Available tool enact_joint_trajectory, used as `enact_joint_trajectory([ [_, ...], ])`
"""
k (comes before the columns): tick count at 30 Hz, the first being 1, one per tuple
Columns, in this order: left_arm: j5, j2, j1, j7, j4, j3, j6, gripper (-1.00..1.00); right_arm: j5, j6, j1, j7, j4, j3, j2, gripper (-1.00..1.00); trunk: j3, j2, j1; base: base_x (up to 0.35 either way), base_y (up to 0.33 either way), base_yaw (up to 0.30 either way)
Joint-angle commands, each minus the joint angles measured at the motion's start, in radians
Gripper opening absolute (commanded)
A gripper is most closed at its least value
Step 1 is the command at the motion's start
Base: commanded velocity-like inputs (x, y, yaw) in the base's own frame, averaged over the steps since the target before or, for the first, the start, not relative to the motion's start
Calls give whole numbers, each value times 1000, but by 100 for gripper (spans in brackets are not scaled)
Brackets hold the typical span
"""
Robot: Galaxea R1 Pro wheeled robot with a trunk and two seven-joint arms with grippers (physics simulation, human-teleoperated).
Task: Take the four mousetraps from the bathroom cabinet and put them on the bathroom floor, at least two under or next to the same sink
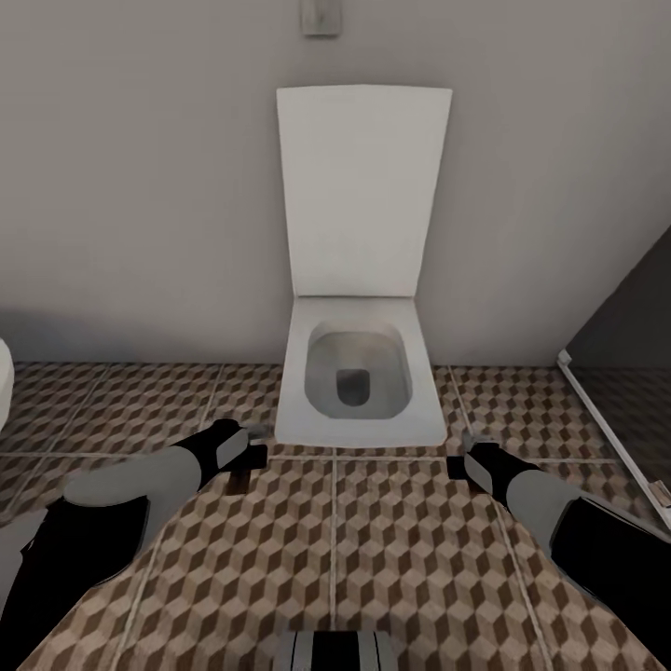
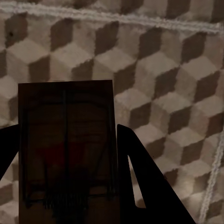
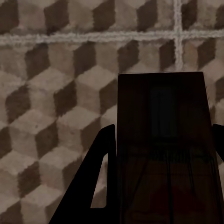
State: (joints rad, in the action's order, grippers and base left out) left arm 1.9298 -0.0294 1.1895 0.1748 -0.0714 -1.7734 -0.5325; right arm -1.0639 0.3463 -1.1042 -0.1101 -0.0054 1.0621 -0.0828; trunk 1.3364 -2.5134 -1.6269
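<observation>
Both arms hang low over the bathroom floor (image 1: pixel 391 559), whose tiles carry a brown and beige cube pattern. My left gripper (image 1: pixel 253 449) is shut on a mousetrap (image 2: pixel 65 149), a flat dark wooden rectangle with wire parts held between the black fingers (image 2: pixel 140 172). My right gripper (image 1: pixel 463 455) is shut on a second mousetrap (image 3: pixel 163 149), which stands between its fingers (image 3: pixel 100 168) above the tiles. The sink and the cabinet are out of view.
A white toilet (image 1: pixel 359 377) with its lid raised stands against the grey wall straight ahead, between the two grippers. A dark panel with a white frame (image 1: pixel 610 424) runs along the right. A rounded white object (image 1: pixel 5 382) shows at the left edge.
</observation>
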Motion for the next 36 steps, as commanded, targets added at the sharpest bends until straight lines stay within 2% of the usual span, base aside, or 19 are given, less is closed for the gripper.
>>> enact_joint_trajectory([
  [1, 6, 0, 1, 9, -2, -5, -2, -100, -11, 4, 0, -2, -1, 9, 0, -100, 5, -1, 0, 0, 0, 0],
  [36, 6, -1, 1, 9, -4, -5, -1, -100, -11, -54, 2, -2, 2, 9, -6, -100, 140, -9, -16, 0, 0, 0],
])
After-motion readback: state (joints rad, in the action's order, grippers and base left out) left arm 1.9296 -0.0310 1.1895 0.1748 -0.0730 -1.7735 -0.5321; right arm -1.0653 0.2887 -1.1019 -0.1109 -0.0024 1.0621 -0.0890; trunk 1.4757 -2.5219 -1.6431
